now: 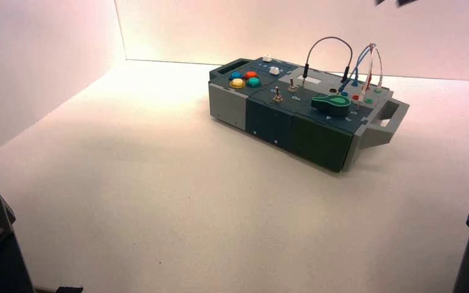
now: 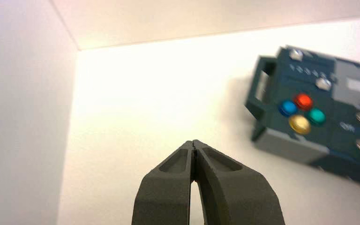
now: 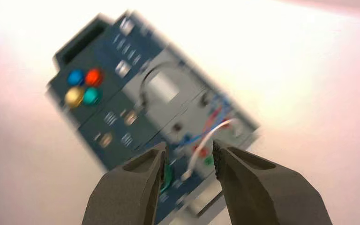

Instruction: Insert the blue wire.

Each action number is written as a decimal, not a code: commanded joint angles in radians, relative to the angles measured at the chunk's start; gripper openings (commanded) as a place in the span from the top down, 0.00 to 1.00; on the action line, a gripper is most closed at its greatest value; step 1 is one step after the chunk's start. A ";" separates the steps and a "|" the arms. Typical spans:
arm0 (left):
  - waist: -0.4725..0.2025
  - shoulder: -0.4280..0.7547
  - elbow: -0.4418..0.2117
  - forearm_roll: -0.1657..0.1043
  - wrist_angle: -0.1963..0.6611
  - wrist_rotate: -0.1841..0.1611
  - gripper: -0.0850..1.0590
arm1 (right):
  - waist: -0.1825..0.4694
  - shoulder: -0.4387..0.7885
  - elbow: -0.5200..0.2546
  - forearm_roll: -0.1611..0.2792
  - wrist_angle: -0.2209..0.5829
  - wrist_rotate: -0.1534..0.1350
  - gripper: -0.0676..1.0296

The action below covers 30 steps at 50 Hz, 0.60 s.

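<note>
Carefully now — my right gripper (image 3: 190, 145) is spread and empty above the box (image 3: 93, 104); the blue wire (image 1: 359, 61) arches over its right end. I can't tell if both plugs are seated — press any loose one straight down. Left gripper (image 2: 193, 143), clenched, waits left of the box.

buttons (image 1: 253, 82): glossy, plastic-looking | toggle switches (image 1: 278, 96): shiny metal | table (image 1: 159, 183): smooth

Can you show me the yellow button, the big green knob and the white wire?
Yellow button (image 2: 299, 123): left wrist view, its top.
Green knob (image 1: 331, 104): high view, its top.
White wire (image 3: 205, 139): right wrist view, its middle.
</note>
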 commanded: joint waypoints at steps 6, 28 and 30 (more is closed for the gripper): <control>-0.044 -0.008 -0.074 -0.003 0.132 0.003 0.95 | 0.066 0.064 -0.077 0.101 0.087 -0.003 0.45; -0.137 0.031 -0.166 -0.040 0.391 0.017 0.95 | 0.075 0.077 0.028 0.210 0.023 0.012 0.43; -0.141 0.046 -0.178 -0.046 0.414 0.021 0.95 | 0.075 0.077 0.041 0.216 0.009 0.014 0.42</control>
